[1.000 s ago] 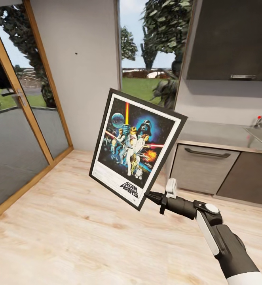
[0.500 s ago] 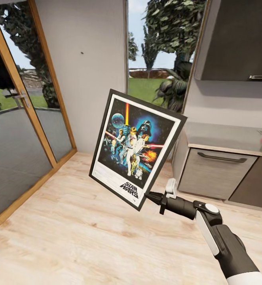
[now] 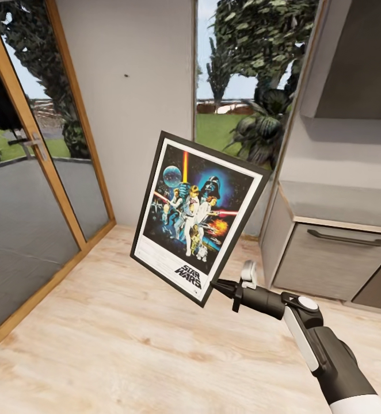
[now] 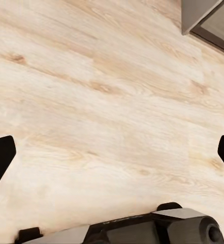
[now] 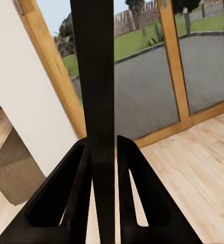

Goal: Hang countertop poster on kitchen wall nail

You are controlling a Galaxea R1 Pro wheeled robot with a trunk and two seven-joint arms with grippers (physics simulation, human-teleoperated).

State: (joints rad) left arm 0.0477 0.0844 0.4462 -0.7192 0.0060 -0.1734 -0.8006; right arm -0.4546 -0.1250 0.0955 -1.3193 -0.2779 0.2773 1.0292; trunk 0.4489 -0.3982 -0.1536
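The right gripper (image 3: 220,286), jaws clamped on the poster (image 3: 197,215) by its lower corner, is carrying it toward the wall nail (image 3: 126,75), where lifting and aligning come next; the left gripper (image 4: 112,152) is hanging wide open over the floor (image 4: 101,91).

Wood-plank floor (image 3: 98,345); glazed doors (image 3: 23,190)

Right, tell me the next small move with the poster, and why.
Probably roll closer to the grey wall: the right pincer grips the poster by its lower corner, and the small dark nail sits above it and farther away.
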